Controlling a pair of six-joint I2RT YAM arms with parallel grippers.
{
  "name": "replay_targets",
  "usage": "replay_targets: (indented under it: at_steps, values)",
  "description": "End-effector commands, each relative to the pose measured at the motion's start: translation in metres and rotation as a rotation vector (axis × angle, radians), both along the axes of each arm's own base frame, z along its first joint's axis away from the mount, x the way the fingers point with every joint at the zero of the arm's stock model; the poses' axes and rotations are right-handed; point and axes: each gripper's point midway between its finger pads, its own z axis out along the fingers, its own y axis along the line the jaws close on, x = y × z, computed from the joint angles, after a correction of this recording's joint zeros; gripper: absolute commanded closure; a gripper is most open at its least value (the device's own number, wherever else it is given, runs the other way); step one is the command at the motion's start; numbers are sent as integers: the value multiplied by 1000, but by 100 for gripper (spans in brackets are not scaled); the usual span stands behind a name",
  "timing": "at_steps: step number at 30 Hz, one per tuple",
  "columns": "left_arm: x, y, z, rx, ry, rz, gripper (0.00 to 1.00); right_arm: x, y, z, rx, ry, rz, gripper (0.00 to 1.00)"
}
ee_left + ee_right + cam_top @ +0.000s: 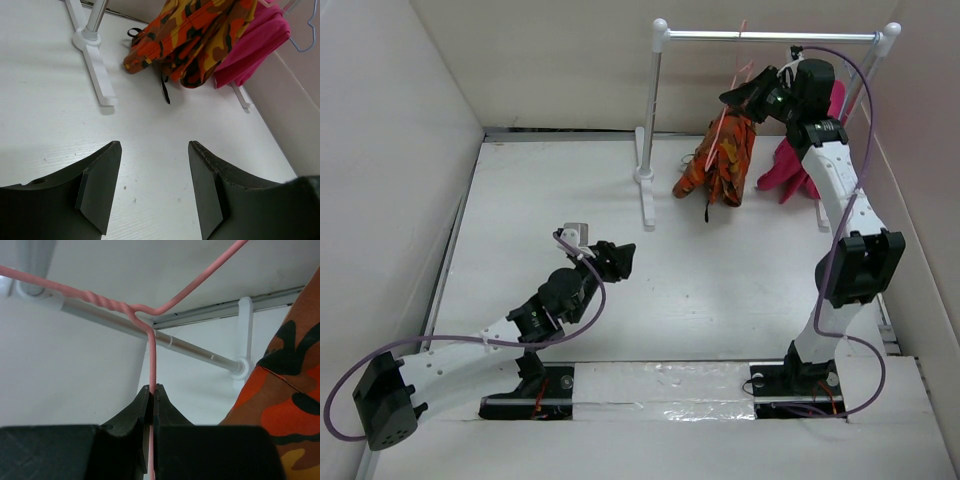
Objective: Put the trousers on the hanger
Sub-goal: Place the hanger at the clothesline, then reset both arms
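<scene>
The camouflage trousers (720,160) hang from the salmon-pink wire hanger (740,60), whose hook is over the white rail. Their lower end hangs clear of the table; they also show in the left wrist view (195,35) and at the right edge of the right wrist view (290,405). My right gripper (745,98) is raised beside the trousers' top and is shut on the hanger's wire (152,355), just below its twisted neck. My left gripper (623,258) is open and empty, low over the table's middle, well short of the trousers, with bare table between its fingers (100,185).
The white tube rail frame (660,120) stands at the back, its feet (97,75) on the table. A magenta-pink garment (800,165) hangs right of the trousers, by a pale wire hanger (305,40). White walls enclose the table.
</scene>
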Motion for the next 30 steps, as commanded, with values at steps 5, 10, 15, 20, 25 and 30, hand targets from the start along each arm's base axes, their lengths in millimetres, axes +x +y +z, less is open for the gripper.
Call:
replay_targets:
  at_steps: [5,10,15,20,25,30]
  values:
    - [2,2,13,-30,-67,6,47,-3,-3,73,12,-239,58,100]
    - [1,-3,12,-21,-60,-17,47,2,-3,33,-4,-197,62,95]
    - [3,-4,9,-15,-54,-10,46,-1,-7,14,-16,-174,66,47]
    - [5,-4,8,-15,-52,-1,46,-7,-21,13,-90,-188,38,0]
    - [5,-4,1,-24,-25,6,45,-29,-36,24,-135,-233,2,0]
    - [3,-9,23,-62,-24,-17,45,-84,-53,65,-179,-376,-41,0]
